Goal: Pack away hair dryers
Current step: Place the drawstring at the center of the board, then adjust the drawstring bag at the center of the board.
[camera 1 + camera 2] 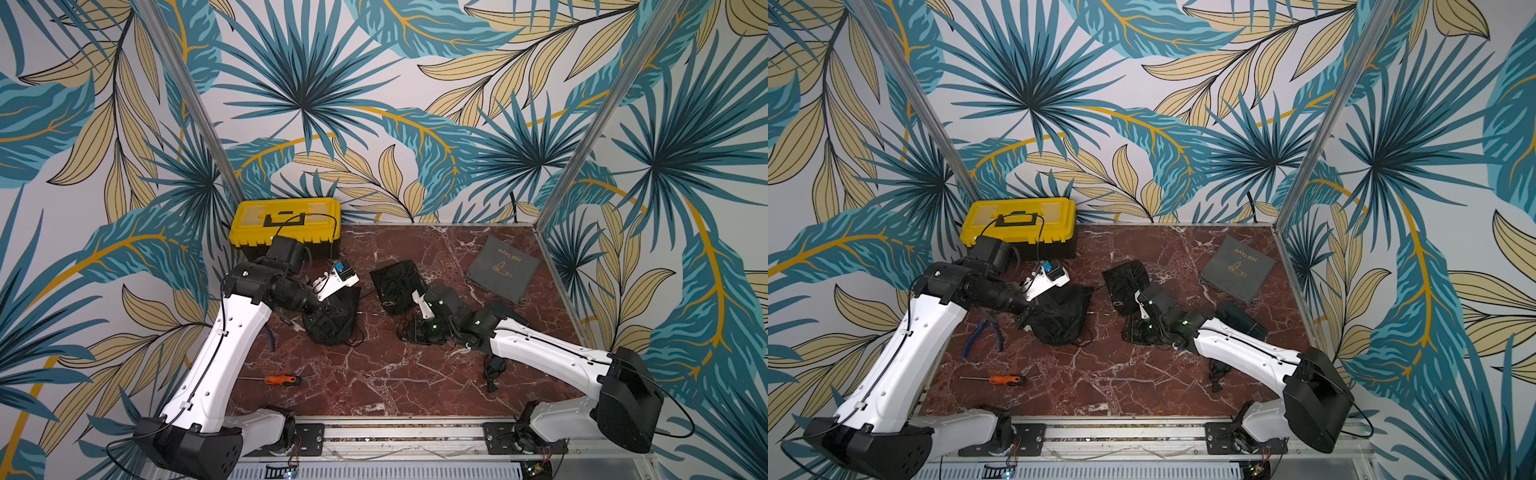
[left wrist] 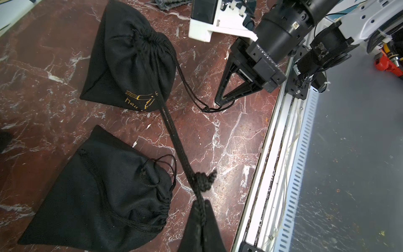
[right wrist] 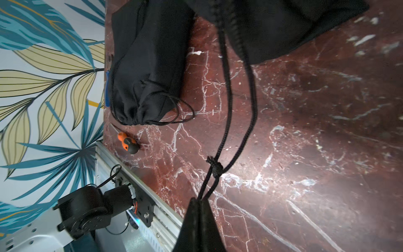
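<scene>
Both arms are working the one black pouch (image 2: 130, 63) here, and it's a tug from either side. The left jaws are clamped tight on a drawstring (image 2: 175, 139) just past its knot, and that cord runs taut up to the puckered mouth. The right jaws pinch the other drawstring (image 3: 214, 168) at their very tips, with barely a slit between them (how firm that pinch is, I can't tell). Pulling opposite ways is how you'd cinch a neck shut, so I'd judge there's a dryer inside that bulging bag, though nothing shows through the cloth. The second black pouch (image 2: 98, 192) lies just beside it, neck gathered and cords slack, so it looks finished. The one hair dryer (image 1: 1241, 320) I can actually see is dark teal. It lies on the tabletop (image 1: 374, 386) just behind the right arm (image 1: 1246, 353), partly hidden by it and not yet bagged. Its likely home is the flat grey pouch (image 1: 500, 270) toward the back right corner, which looks empty. Now the writing: the grey pouch has gold "Hair Dryer" with a small dryer drawing, upside down to both top views. The tugged black pouch has a gold drawing and "hai", then the cord covers the rest.
</scene>
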